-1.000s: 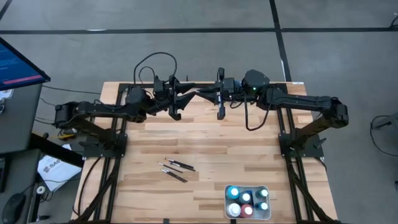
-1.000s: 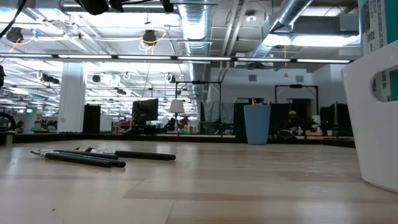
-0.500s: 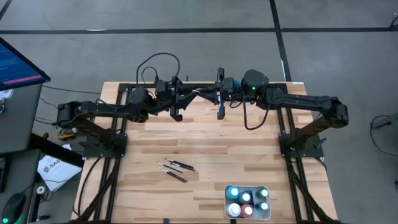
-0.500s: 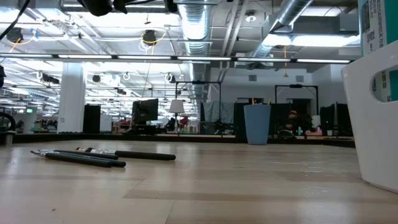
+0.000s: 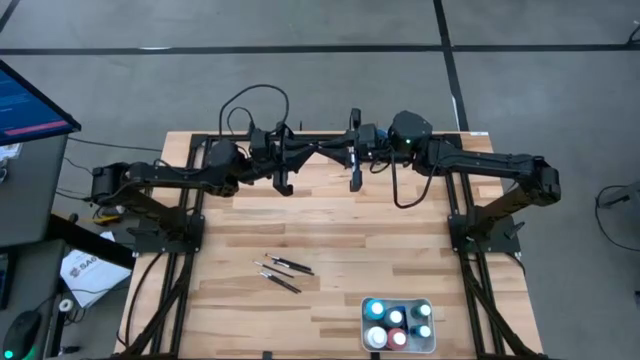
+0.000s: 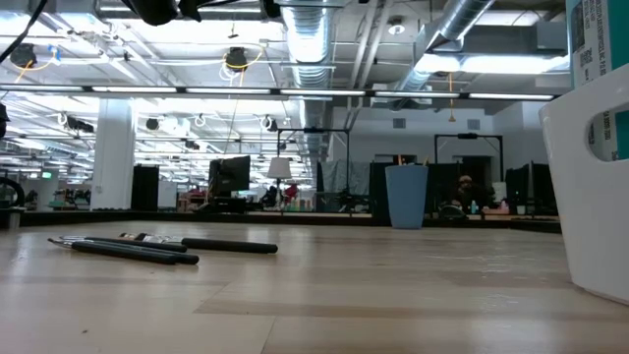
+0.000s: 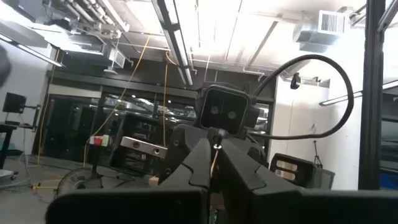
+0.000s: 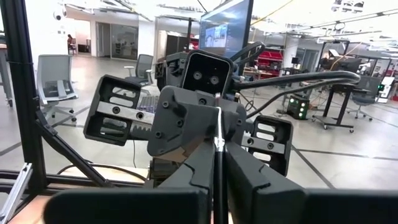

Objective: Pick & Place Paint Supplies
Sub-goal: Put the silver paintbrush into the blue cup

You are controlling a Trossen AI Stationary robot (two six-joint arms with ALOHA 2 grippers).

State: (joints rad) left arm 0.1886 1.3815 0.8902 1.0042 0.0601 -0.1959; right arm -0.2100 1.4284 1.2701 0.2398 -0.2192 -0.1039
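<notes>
Above the table's far edge my two grippers face each other, tip to tip. A thin dark paintbrush [image 8: 217,167] with a pale tip runs level between them. My right gripper [image 5: 337,150] is shut on it. My left gripper [image 5: 306,151] is shut on its other end. Three more dark paintbrushes [image 5: 283,270] lie flat on the wood at the near middle. Several paint bottles [image 5: 397,322] stand in a white tray [image 5: 431,340] at the near right. My left gripper pinches the brush's pale tip end [image 7: 214,160] between its two fingers, coming level from the table's left and along the brush. My right gripper pinches the brush's dark handle [image 8: 217,177] between its two fingers, level from the table's right and along it. The brush is held clear of the table.
A blue cup [image 6: 407,196] stands at the table's far edge in the low view. The tray's white wall [image 6: 593,197] fills that view's right side. Bare wood lies between the loose brushes [image 6: 147,246] and the arms.
My left gripper has moved a little toward the table's right edge, up to the brush held by my right gripper. Its fingers have shut on the brush's end. The right arm has kept still.
</notes>
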